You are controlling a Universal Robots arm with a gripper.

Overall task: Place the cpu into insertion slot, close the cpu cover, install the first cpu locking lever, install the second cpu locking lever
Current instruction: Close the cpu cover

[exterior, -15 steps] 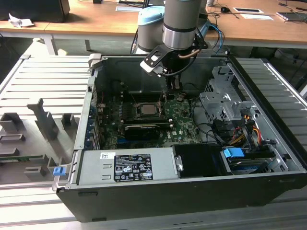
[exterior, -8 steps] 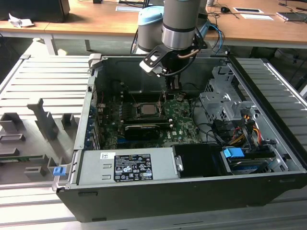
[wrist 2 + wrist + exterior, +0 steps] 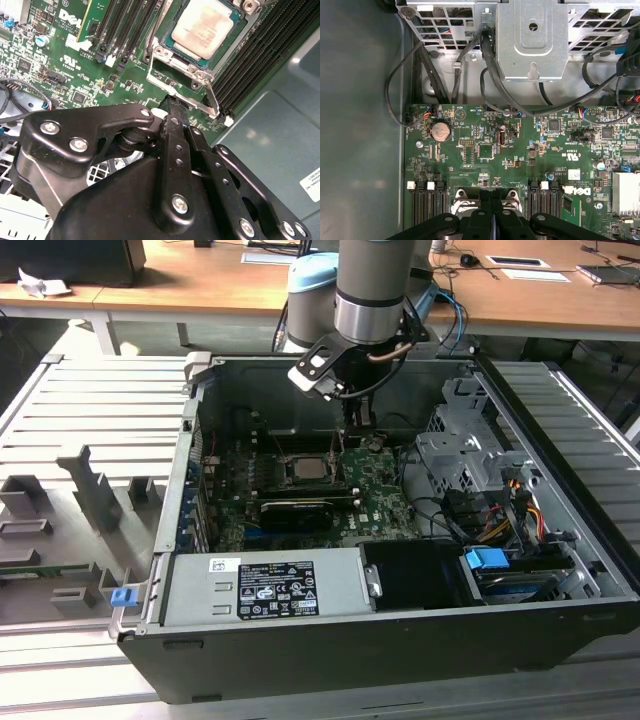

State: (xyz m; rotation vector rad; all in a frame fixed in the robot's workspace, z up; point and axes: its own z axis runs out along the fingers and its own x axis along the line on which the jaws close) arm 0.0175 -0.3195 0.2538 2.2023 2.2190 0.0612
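Note:
The cpu (image 3: 202, 22), a pale silvery square chip, lies flat in the insertion slot (image 3: 328, 480) on the green motherboard. The cpu cover (image 3: 180, 62), a grey metal frame, stands open at the side of the socket by the gripper. A thin wire locking lever (image 3: 214, 100) runs along one side of the socket. My gripper (image 3: 172, 102) is shut, its black fingers pressed together, with the tips at the socket's edge just beside the cover's end. In the exterior view the gripper (image 3: 355, 432) hangs over the board's far side, behind the cpu (image 3: 305, 468). In the first wrist view the fingers (image 3: 485, 200) stand between two metal hinge parts.
The open black computer case (image 3: 400, 640) encloses the board. Black memory slots (image 3: 260, 45) flank the socket. A long black card (image 3: 295, 510) lies in front of it. A metal drive cage (image 3: 465, 460) and bundled cables (image 3: 510, 510) crowd the exterior view's right. A grey power supply (image 3: 270, 585) sits at the front.

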